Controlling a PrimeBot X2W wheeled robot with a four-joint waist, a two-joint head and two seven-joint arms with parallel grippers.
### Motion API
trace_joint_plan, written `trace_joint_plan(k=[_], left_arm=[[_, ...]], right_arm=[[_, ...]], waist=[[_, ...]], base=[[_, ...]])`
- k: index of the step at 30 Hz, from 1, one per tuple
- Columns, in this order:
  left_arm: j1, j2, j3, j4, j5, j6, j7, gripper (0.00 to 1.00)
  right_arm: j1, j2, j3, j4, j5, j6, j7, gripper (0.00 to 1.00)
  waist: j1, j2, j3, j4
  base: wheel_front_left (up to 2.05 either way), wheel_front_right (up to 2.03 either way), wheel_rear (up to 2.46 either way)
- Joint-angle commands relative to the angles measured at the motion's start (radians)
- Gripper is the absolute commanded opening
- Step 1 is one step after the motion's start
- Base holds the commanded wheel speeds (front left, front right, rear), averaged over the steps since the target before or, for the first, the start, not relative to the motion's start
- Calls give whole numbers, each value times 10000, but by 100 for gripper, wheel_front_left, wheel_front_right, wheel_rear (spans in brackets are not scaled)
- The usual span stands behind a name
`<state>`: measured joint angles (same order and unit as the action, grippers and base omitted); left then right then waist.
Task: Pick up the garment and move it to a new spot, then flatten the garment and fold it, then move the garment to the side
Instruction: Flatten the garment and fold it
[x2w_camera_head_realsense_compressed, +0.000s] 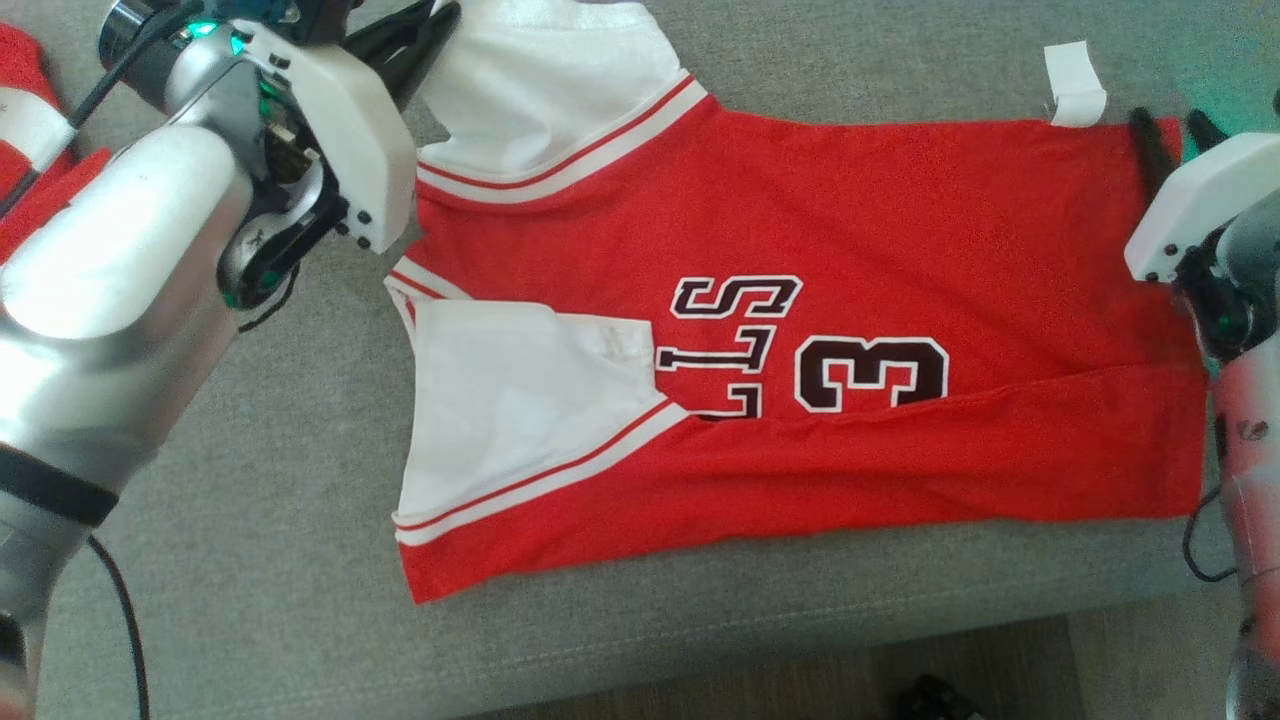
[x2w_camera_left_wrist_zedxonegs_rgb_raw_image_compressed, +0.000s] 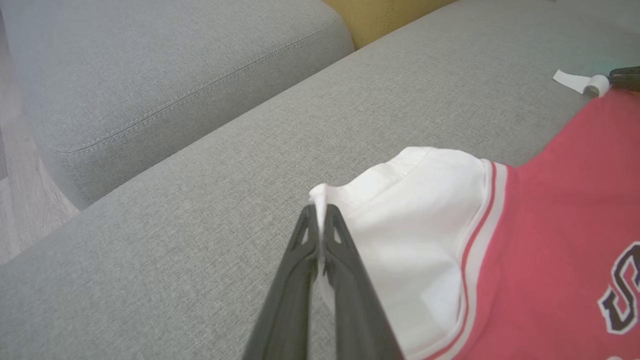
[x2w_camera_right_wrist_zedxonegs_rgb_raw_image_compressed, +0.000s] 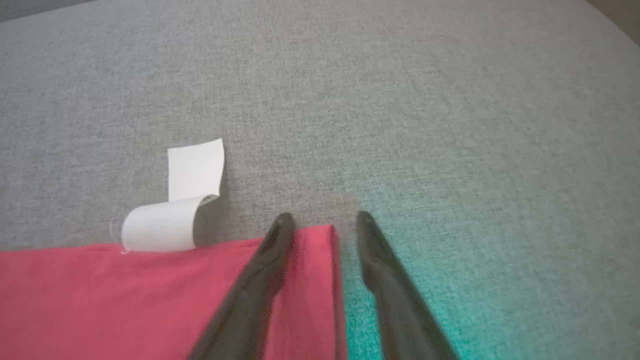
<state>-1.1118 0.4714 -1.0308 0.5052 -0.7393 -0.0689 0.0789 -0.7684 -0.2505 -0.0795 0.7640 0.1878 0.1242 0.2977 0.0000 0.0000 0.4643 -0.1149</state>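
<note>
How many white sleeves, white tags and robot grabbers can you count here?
White sleeves: 2 (far sleeve, near sleeve)
White tags: 1 (white tag)
Grippers: 2 (left gripper, right gripper)
Total: 5

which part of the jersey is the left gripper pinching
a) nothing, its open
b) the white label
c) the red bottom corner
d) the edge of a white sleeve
d: in the left wrist view the left gripper has its fingers pressed together on the edge of the white sleeve.
</note>
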Motion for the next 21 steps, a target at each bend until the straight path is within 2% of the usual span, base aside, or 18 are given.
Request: trace_joint_plan(k=[1, 10, 14, 21], left_arm=[[-478, 454, 389, -220, -60, 89, 28, 0], [-735, 543, 552, 51, 32, 290, -322, 0], [-1007, 399, 686, 359, 182, 498, -798, 0], [-1661, 252, 955, 932, 316, 570, -1477, 0]], right_arm=[[-85, -167, 163, -168, 16, 65, -101, 0], [-692, -265, -22, -215, -164, 65, -920, 0], [-1232, -271, -154, -296, -399, 65, -1587, 0], [-2155, -178, -266, -194, -759, 65, -2392, 0]], waist=[[0, 0, 14, -6], [0, 0, 175, -107], [0, 0, 318, -110], [0, 0, 613, -135]], base=[[0, 0, 0], [0, 0, 0], [0, 0, 0], [0, 0, 0]])
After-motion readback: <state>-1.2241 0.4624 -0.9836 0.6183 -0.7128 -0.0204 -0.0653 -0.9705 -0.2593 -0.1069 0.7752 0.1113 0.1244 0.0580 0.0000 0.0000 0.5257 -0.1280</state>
